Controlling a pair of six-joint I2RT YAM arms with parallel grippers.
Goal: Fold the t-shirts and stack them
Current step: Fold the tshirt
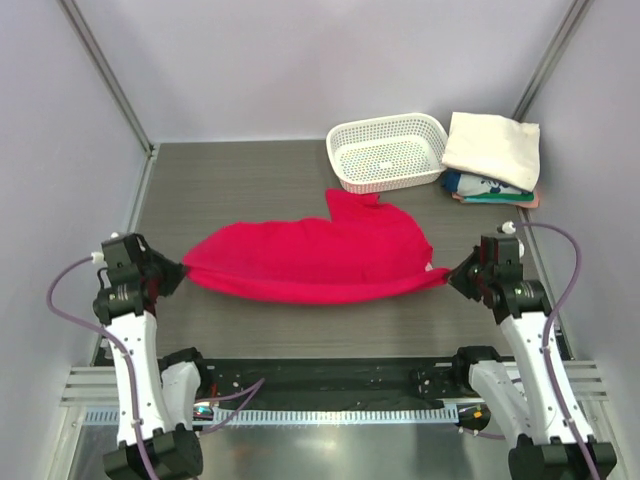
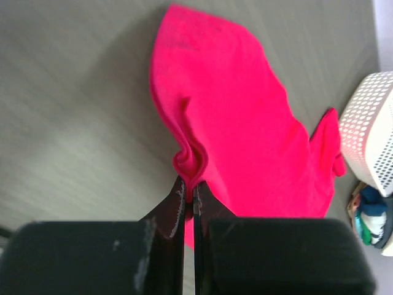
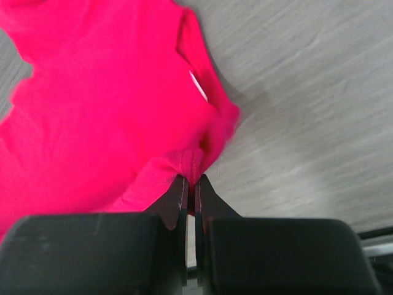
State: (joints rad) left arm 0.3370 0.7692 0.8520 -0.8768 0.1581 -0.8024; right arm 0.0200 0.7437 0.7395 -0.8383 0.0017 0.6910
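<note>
The crimson-red t-shirt (image 1: 315,258) is stretched across the middle of the table between both arms, one sleeve pointing toward the basket. My left gripper (image 1: 183,270) is shut on its left edge, seen in the left wrist view (image 2: 190,184) with cloth (image 2: 239,123) pinched between the fingers. My right gripper (image 1: 449,277) is shut on its right edge, seen in the right wrist view (image 3: 191,183) with cloth (image 3: 110,104) bunched at the tips. The cream-white t-shirt (image 1: 492,148) lies folded on top of a teal/white-printed one (image 1: 480,188) and a pink one (image 1: 525,201) at the back right.
A white perforated basket (image 1: 388,152) stands at the back, just left of the folded stack; its rim also shows in the left wrist view (image 2: 371,129). Grey walls close the table at left, right and back.
</note>
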